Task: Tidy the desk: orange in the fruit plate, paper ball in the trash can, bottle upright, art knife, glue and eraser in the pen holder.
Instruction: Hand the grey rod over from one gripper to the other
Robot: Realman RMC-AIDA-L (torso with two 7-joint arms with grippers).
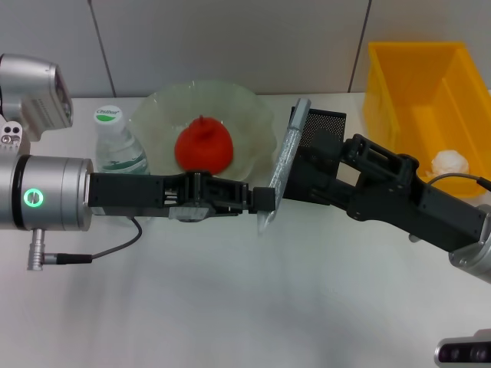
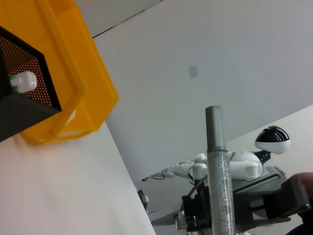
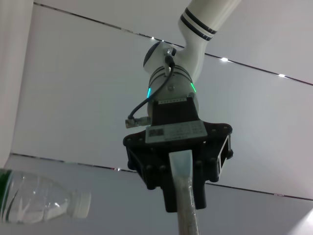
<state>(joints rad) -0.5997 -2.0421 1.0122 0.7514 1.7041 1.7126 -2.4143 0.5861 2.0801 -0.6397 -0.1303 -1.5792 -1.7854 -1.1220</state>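
Observation:
My left gripper [image 1: 265, 203] reaches across the desk's middle and is shut on the lower end of the glue [image 1: 288, 157], a clear glittery tube with a grey cap, held tilted. My right gripper [image 1: 301, 162] is at the tube's upper half, just in front of the pen holder [image 1: 326, 121]. The right wrist view looks along the glue [image 3: 186, 196] to the left gripper [image 3: 183, 159]. The orange [image 1: 203, 146] lies in the fruit plate [image 1: 161, 115]. The bottle [image 1: 116, 149] stands upright. The paper ball [image 1: 449, 162] lies in the trash can [image 1: 406, 100]. The art knife and eraser are out of view.
In the left wrist view the glue [image 2: 218, 186] stands up in front, with the pen holder [image 2: 19, 107] and trash can [image 2: 73, 88] beyond it. A small white and green item [image 2: 22, 81] shows inside the mesh box. Bare white desk lies in front of both arms.

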